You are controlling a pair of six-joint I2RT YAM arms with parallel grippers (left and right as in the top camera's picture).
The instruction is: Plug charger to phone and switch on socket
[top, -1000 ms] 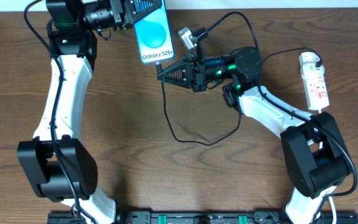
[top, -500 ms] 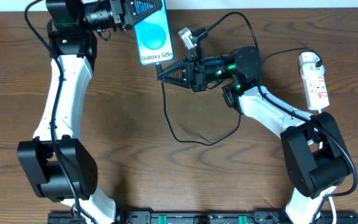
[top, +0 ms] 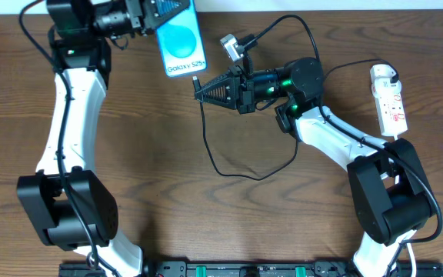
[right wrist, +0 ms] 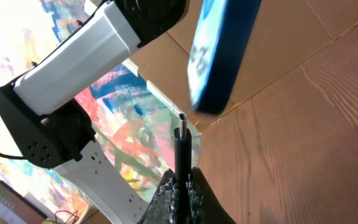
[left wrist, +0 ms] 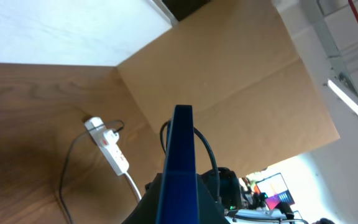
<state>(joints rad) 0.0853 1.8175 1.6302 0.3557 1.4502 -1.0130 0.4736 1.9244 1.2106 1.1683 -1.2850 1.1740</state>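
The phone (top: 181,45), blue screen up, hangs above the table's far side with my left gripper (top: 166,11) shut on its top end. Seen edge-on in the left wrist view, the phone (left wrist: 181,158) rises between the dark fingers (left wrist: 166,202). My right gripper (top: 200,88) is shut on the plug end of the charger (top: 210,150), whose black cable loops across the table. In the right wrist view the plug tip (right wrist: 181,132) points up from my right gripper (right wrist: 182,182), just below and left of the phone (right wrist: 224,56), not touching it. The socket (top: 391,101) lies at the far right.
A brown cardboard wall (left wrist: 229,81) stands at each side of the table. The socket's white cord (top: 402,142) runs down past the right arm's base (top: 387,196). The left arm's white link (top: 71,108) spans the left side. From the left wrist the socket (left wrist: 112,152) shows on the wood.
The left arm has carried the phone left and slightly away, widening the gap between its lower end and the plug tip. The right gripper and charger have stayed put.
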